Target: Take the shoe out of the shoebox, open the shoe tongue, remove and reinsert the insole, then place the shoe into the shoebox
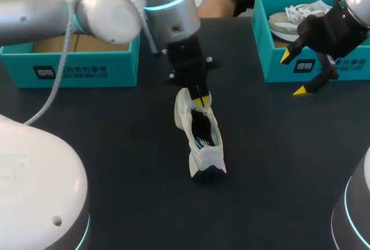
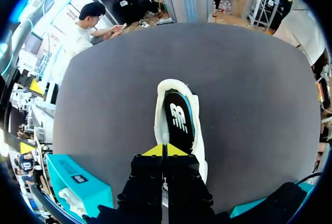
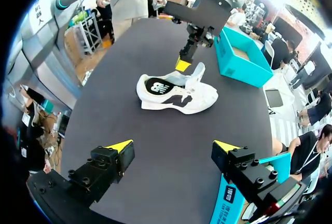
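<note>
At the left, a teal left shoebox (image 1: pixel 87 67) stands open near the far edge of the desk (image 1: pixel 115 146), well apart from the work; it is probably the sneaker's own box, left open for the sneaker's return.

Toward the middle, the left end effector (image 1: pixel 199 100) comes down from above with its yellow tips pressed together in the air above the opening of a white sneaker (image 1: pixel 201 137). The right wrist view shows the tongue lifted up and away from the opening. That leaves the mouth of the sneaker open, so the step in hand looks like reaching for the insole. The sneaker rests sole-down on the bare desk, between the two boxes and outside both. Its dark insole (image 2: pixel 179 116) lies inside, exposed at the heel end.

To the right, the right end effector (image 1: pixel 293 74) hovers above the desk with its fingers spread wide and nothing between them, seemingly idle. Behind it, the right shoebox (image 1: pixel 352 67) holds a second sneaker (image 1: pixel 283 21).
</note>
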`<action>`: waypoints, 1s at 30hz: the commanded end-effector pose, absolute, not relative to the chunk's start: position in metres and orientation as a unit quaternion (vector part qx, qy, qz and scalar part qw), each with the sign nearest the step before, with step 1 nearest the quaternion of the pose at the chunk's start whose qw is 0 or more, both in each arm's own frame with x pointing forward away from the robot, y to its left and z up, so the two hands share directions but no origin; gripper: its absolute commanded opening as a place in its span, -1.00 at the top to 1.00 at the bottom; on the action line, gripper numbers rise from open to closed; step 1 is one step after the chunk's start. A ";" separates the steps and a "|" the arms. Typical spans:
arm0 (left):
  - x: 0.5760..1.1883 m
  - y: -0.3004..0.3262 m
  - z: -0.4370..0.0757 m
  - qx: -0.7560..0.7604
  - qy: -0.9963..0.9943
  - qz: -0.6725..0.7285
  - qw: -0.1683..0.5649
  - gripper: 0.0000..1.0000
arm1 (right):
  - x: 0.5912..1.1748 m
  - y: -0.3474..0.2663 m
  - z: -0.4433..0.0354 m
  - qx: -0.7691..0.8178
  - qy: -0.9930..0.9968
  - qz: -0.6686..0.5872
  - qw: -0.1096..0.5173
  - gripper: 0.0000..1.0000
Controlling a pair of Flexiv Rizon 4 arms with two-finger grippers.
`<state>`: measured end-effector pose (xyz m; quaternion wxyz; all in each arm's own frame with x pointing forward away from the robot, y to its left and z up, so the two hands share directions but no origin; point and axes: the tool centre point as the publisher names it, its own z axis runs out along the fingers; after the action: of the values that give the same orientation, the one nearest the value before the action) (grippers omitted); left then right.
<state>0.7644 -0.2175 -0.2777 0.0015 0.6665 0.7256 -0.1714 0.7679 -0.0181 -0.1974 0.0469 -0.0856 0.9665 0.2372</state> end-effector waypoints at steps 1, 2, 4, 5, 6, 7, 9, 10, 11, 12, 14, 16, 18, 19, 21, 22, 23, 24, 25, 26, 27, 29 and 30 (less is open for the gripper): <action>0.766 -0.228 -0.293 0.682 0.718 -0.133 -0.042 1.00 | 0.768 -0.018 -0.198 -0.086 0.967 0.237 0.047 -1.00; 0.766 -0.228 -0.295 0.683 0.717 -0.131 -0.037 1.00 | 0.768 -0.018 -0.198 -0.086 0.967 0.237 0.047 -1.00; 0.764 -0.229 -0.303 0.686 0.716 -0.126 -0.045 1.00 | 0.768 -0.018 -0.198 -0.086 0.967 0.237 0.047 -1.00; 0.763 -0.229 -0.305 0.685 0.716 -0.127 -0.044 1.00 | 0.768 -0.018 -0.198 -0.086 0.967 0.237 0.047 -1.00; 0.763 -0.229 -0.307 0.686 0.715 -0.128 -0.050 1.00 | 0.768 -0.018 -0.198 -0.086 0.967 0.237 0.047 -1.00; 0.762 -0.228 -0.309 0.688 0.714 -0.122 -0.048 1.00 | 0.768 -0.018 -0.198 -0.086 0.967 0.237 0.047 -1.00; 0.759 -0.228 -0.312 0.688 0.715 -0.114 -0.052 1.00 | 0.768 -0.018 -0.198 -0.086 0.967 0.237 0.047 -1.00; 0.758 -0.227 -0.314 0.688 0.715 -0.108 -0.052 1.00 | 0.768 -0.018 -0.198 -0.086 0.967 0.237 0.047 -1.00; 0.756 -0.226 -0.314 0.688 0.715 -0.108 -0.054 1.00 | 0.768 -0.018 -0.198 -0.086 0.967 0.237 0.047 -1.00; 0.753 -0.225 -0.315 0.689 0.715 -0.100 -0.060 1.00 | 0.768 -0.018 -0.198 -0.086 0.967 0.237 0.047 -1.00; 0.749 -0.222 -0.318 0.693 0.712 -0.093 -0.061 1.00 | 0.768 -0.018 -0.198 -0.086 0.967 0.237 0.047 -1.00; 0.745 -0.219 -0.321 0.696 0.709 -0.087 -0.066 1.00 | 0.768 -0.018 -0.198 -0.086 0.967 0.237 0.047 -1.00; 0.741 -0.217 -0.326 0.696 0.709 -0.086 -0.074 1.00 | 0.768 -0.018 -0.198 -0.086 0.967 0.237 0.047 -1.00; 0.739 -0.215 -0.329 0.697 0.708 -0.085 -0.076 1.00 | 0.768 -0.018 -0.198 -0.086 0.967 0.237 0.047 -1.00; 0.736 -0.213 -0.333 0.698 0.707 -0.082 -0.083 1.00 | 0.768 -0.018 -0.198 -0.086 0.967 0.237 0.047 -1.00; 0.735 -0.212 -0.335 0.698 0.706 -0.078 -0.087 1.00 | 0.768 -0.018 -0.198 -0.086 0.967 0.237 0.047 -1.00; 0.734 -0.212 -0.338 0.698 0.706 -0.078 -0.088 1.00 | 0.768 -0.018 -0.198 -0.086 0.967 0.237 0.047 -1.00; 0.734 -0.212 -0.341 0.698 0.707 -0.074 -0.092 1.00 | 0.768 -0.018 -0.198 -0.086 0.967 0.237 0.047 -1.00; 0.733 -0.211 -0.344 0.698 0.706 -0.070 -0.092 1.00 | 0.768 -0.018 -0.198 -0.086 0.967 0.237 0.047 -1.00; 0.732 -0.211 -0.345 0.696 0.709 -0.068 -0.091 1.00 | 0.768 -0.018 -0.198 -0.086 0.967 0.237 0.047 -1.00; 0.733 -0.211 -0.348 0.696 0.709 -0.067 -0.093 1.00 | 0.768 -0.018 -0.198 -0.086 0.967 0.237 0.047 -1.00; 0.733 -0.211 -0.352 0.696 0.710 -0.062 -0.092 1.00 | 0.768 -0.018 -0.198 -0.086 0.967 0.237 0.047 -1.00; 0.733 -0.211 -0.352 0.696 0.709 -0.061 -0.095 1.00 | 0.768 -0.018 -0.198 -0.086 0.967 0.237 0.047 -1.00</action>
<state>0.7328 -0.2063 -0.3471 -0.0910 0.6958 0.7095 -0.0638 0.7677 -0.0184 -0.1975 0.0471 -0.0861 0.9663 0.2379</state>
